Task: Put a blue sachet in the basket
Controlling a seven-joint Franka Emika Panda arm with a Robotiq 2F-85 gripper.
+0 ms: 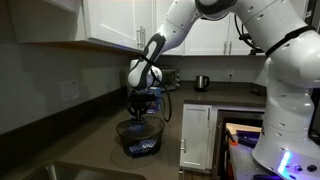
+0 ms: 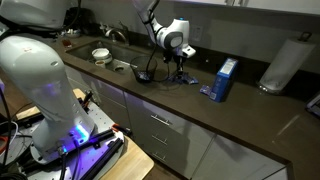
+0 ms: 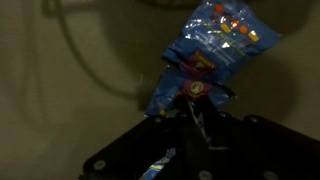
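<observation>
Looking through the wrist view, you see the blue sachet pinched at its lower end by the gripper. The jaws are drawn in almost fully on the thin packet, which fans out toward 1 o'clock from the fingertips. That picture is dim and blurred, so you cannot read the print on the packet. The fingers themselves melt into the dark mass along the bottom edge. In an exterior view the basket sits on the counter at 6 o'clock of the claw, just below it. The sachet is too small to pick out there. Something blue lies in the basket's bottom, but you cannot tell what. In an exterior view the blue box stands upright at 3 o'clock of the arm's end, well apart.
</observation>
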